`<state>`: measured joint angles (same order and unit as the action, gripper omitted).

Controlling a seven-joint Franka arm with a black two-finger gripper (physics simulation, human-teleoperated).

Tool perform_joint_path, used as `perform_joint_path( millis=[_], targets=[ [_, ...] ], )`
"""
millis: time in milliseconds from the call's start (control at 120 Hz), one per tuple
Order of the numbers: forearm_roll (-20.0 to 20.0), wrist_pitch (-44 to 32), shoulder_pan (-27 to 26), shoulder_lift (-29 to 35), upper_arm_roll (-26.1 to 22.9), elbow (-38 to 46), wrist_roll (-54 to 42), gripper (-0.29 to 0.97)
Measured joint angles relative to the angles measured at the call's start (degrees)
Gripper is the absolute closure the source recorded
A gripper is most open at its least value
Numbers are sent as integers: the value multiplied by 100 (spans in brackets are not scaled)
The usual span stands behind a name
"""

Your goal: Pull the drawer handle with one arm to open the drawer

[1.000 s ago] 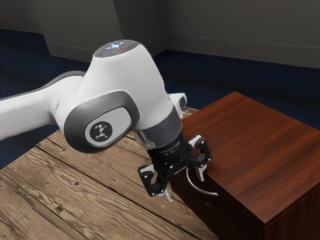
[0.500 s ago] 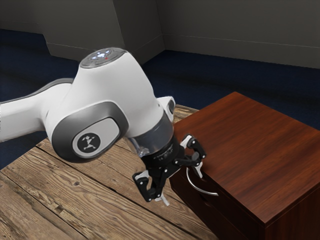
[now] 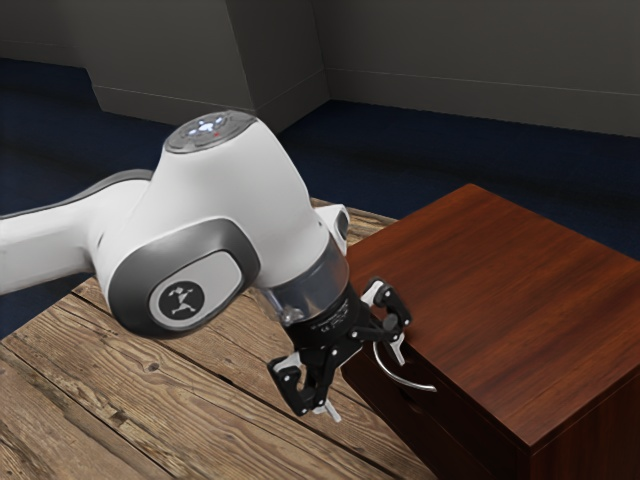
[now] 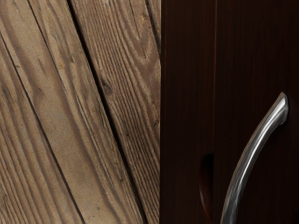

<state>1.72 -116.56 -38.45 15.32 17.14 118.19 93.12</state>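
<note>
Jaws stand apart, clamped on nothing: the gripper [image 3: 363, 380] hangs open just off the cabinet's front corner, one of its two fingers [image 3: 303, 385] low over the table planks and the other up beside the cabinet's top edge. I cannot tell whether that upper finger touches the handle's near end.

Counting from the exterior view's left, I see one white arm [image 3: 200, 230], one gripper, one handle [image 3: 400, 373] and one cabinet [image 3: 500, 290].

The arm comes in over the table's [image 3: 150, 380] far-left edge and bends down toward the cabinet. The handle is a single silver bar, bowed outward from the drawer front [image 3: 430, 425]. Its long axis runs level along that front, from beside the gripper toward the exterior view's lower right. Its near end lies between the spread fingers, close to the upper one.

The reddish-brown cabinet stands on the table toward the exterior view's right, near the far edge. As far as I can tell, the drawer front looks flush with the cabinet's face.

From the wrist view, the handle [image 4: 247, 163] arcs across the dark cabinet front [image 4: 187, 70], with bare table planks [image 4: 56, 116] beside it.
</note>
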Motion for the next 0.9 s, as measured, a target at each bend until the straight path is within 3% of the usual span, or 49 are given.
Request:
perform_joint_path(
  millis=[900],
  targets=[
    [-62,-15,10,98,-1,278,172,33]
  ],
)
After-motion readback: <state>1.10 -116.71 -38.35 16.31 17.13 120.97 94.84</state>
